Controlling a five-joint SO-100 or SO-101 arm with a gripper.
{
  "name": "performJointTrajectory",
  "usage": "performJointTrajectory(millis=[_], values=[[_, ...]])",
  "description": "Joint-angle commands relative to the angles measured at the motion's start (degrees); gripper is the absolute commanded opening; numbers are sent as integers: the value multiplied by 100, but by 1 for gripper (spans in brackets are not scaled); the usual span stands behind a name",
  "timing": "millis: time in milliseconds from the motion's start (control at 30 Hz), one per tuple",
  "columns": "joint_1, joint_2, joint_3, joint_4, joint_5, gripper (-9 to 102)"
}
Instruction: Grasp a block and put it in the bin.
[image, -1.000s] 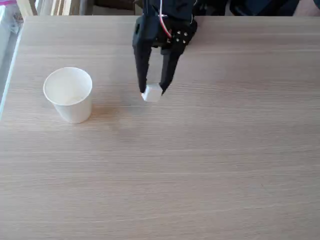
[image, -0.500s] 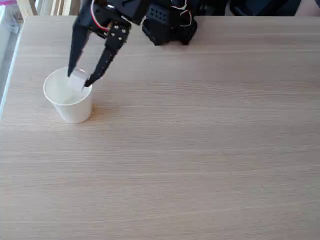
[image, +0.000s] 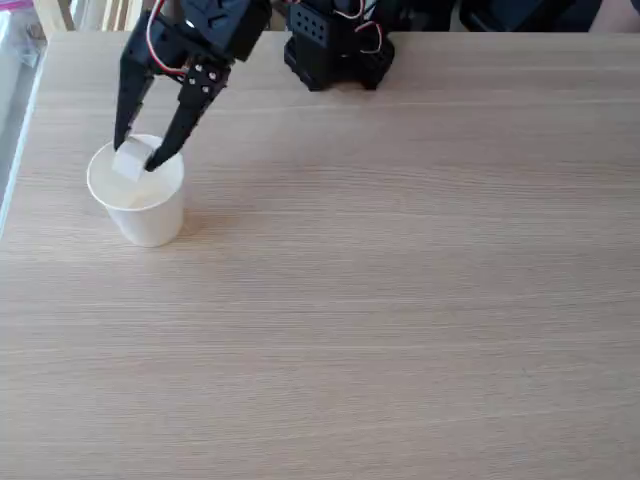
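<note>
Two black fingers of the claw (image: 132, 158) pinch the block (image: 130, 161) just above the open mouth of the bin (image: 138, 195), which stands upright on the wooden surface (image: 400, 300) near its left side in the fixed view.

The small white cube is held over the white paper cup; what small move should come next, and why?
Probably open the gripper. It holds the small white cube between its fingertips directly above the mouth of the white paper cup, so releasing should drop it inside.
</note>
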Motion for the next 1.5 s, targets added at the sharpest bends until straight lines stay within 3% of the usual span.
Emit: performJointTrajectory(millis=[0,167,433,633,833,1067,1233,1467], values=[[53,-35,-202,-88,-70,8],[88,-88,-229,-88,-229,19],[70,-97,-237,-176,-229,26],[-237,237,-255,-158,18,11],[-1292,1187,-185,-26,747,0],[-3428,2856,457,782,1802,0],[-4658,4113,1731,1406,2206,0],[-5238,5950,3111,3586,2127,0]])
